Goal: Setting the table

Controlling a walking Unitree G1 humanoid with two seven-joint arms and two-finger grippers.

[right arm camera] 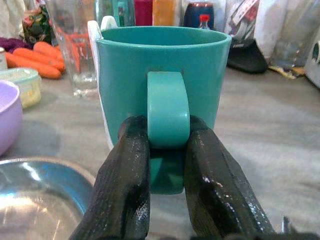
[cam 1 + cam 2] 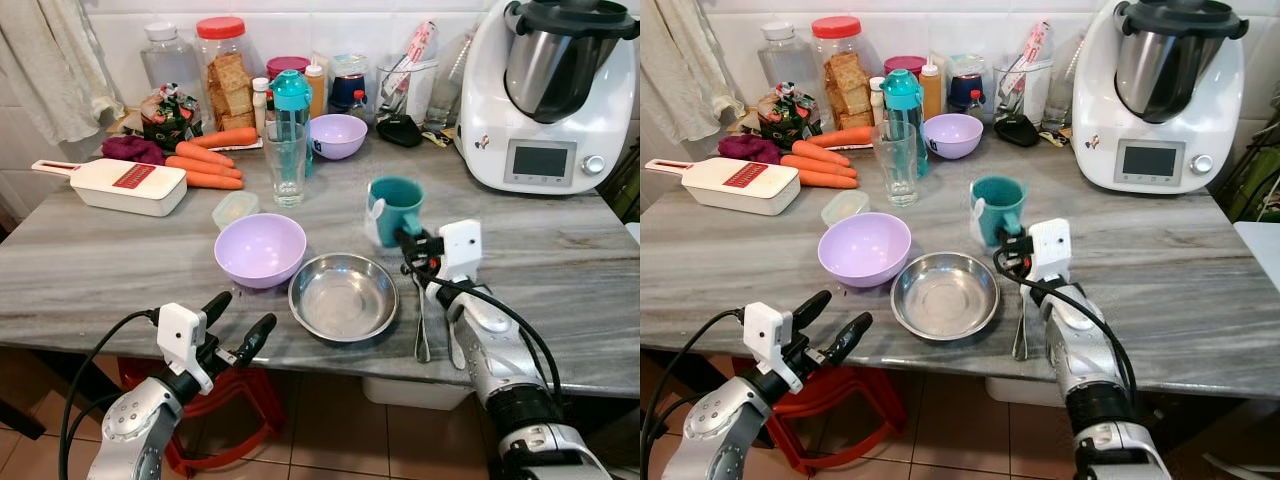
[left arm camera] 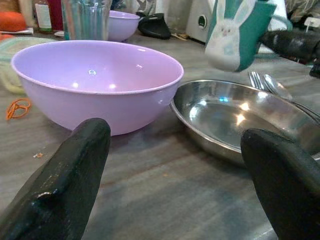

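Head views: teal mug [image 2: 397, 206] is held above the grey marble tabletop [image 2: 560, 270], beside a shiny steel bowl [image 2: 343, 296]. Left wrist: left pincer [image 3: 177, 190] spread wide before a glossy lilac bowl [image 3: 97, 80]. Right wrist: right pincer [image 1: 167, 165] clamped on the mug's looped handle.

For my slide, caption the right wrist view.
Right claw clamps the teal mug's handle above the grey table.

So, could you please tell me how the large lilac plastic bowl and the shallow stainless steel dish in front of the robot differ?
The large lilac plastic bowl is deep with steep sides; the shallow stainless steel dish is low and flat-bottomed. The bowl is glossy lilac, the dish shiny and reflective. The bowl sits further from the table edge and more to the robot's left than the dish. Both are round, upright and empty, side by side.
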